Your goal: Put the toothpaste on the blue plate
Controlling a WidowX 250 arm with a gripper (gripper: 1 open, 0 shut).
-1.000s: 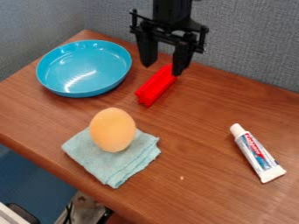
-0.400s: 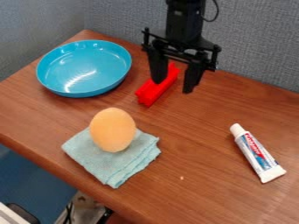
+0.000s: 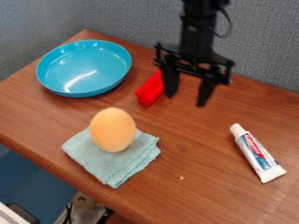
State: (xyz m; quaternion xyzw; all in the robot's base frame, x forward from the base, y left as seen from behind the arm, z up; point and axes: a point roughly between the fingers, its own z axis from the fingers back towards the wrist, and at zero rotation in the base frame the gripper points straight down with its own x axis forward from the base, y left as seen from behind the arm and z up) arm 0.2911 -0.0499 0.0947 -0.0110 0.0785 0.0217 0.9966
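At the far left of the wooden table point(image 3: 47, 122) stands the blue plate point(image 3: 82, 68), round and shallow with a raised rim. Nothing lies inside it. It is near the back left corner of the table, in front of a grey wall point(image 3: 70, 22).

Lower and a little to the right lies a light-blue cloth point(image 3: 111, 156), folded, close to the front edge of the table. On the cloth sits an orange egg-shaped object point(image 3: 112, 129), upright, touching the cloth.

Behind the egg-shaped object and to the right of the plate lies a red block point(image 3: 149, 87), long and rectangular, placed at an angle. It is apart from the plate, with bare wood between them.

Just to the right of the red block hangs the gripper point(image 3: 188, 90), black, pointing straight down from a dark arm that comes from the top of the view. Its two fingers point(image 3: 172, 81) stand well apart and there is nothing between them; only the table surface shows in the gap. The left finger is close beside the red block, but I cannot tell if it touches it. The fingertips are just above the table.

At the far right lies the toothpaste point(image 3: 256, 150), a small flat white tube with red and blue print, flat on the wood with its cap toward the back. It is well apart from the gripper and far from the blue plate, on the opposite side of the table.
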